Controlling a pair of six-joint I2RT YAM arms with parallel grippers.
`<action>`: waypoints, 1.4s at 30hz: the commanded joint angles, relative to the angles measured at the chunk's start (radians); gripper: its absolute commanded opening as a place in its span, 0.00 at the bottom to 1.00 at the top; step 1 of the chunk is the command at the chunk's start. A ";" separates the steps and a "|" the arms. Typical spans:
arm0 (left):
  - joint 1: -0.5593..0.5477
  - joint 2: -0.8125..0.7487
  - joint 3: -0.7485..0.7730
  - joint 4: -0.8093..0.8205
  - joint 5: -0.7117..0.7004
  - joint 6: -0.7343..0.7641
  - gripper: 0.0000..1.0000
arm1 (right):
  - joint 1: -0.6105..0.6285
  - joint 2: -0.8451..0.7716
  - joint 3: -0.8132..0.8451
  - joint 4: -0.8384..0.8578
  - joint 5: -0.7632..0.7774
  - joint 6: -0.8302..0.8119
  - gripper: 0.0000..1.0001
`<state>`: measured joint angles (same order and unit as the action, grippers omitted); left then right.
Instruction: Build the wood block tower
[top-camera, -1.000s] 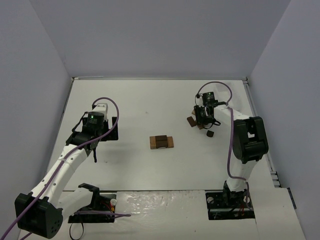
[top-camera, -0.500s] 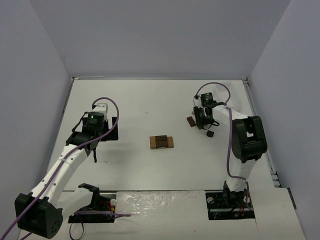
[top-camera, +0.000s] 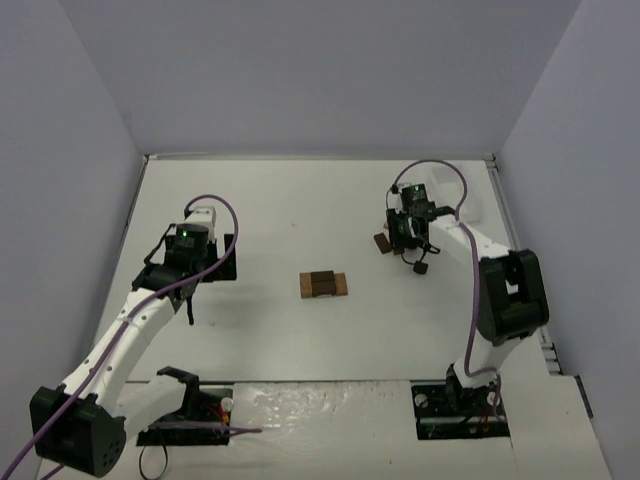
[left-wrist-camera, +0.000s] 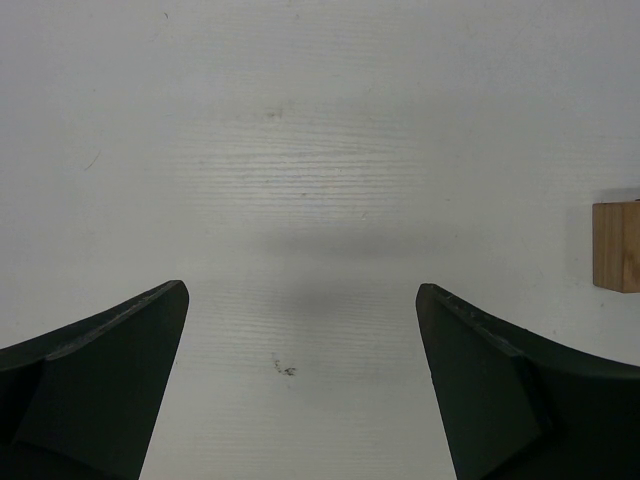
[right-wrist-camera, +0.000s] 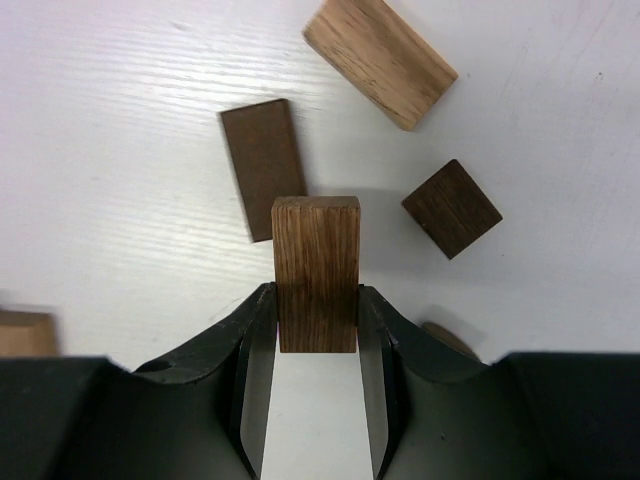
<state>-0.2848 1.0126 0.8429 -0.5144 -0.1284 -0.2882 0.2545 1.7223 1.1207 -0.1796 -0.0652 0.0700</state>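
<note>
The wood block tower is a low stack at mid-table, a dark block on a light tan one. My right gripper is shut on a brown wood block that stands on end between its fingers, at the back right. Under it on the table lie loose blocks: a flat dark one, a light tan one and a small dark one. My left gripper hangs open over bare table on the left, holding nothing.
A tan block end shows at the right edge of the left wrist view. Another tan block sits at the left edge of the right wrist view. Grey walls enclose the white table on three sides.
The right jaws have narrowed onto the brown block, and the right arm's elbow has swung to the right. The left arm has not moved.
</note>
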 joint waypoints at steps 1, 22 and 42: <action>0.006 -0.002 0.031 0.044 -0.004 0.015 0.97 | 0.063 -0.151 -0.024 0.012 0.015 0.153 0.00; 0.006 -0.008 0.031 0.042 -0.004 0.015 0.97 | 0.378 -0.169 -0.109 0.059 0.100 0.487 0.03; 0.006 -0.016 0.028 0.042 -0.004 0.018 0.97 | 0.452 -0.117 -0.137 0.083 0.146 0.543 0.10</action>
<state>-0.2848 1.0126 0.8429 -0.5146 -0.1284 -0.2878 0.6964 1.6088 0.9878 -0.1296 0.0302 0.5884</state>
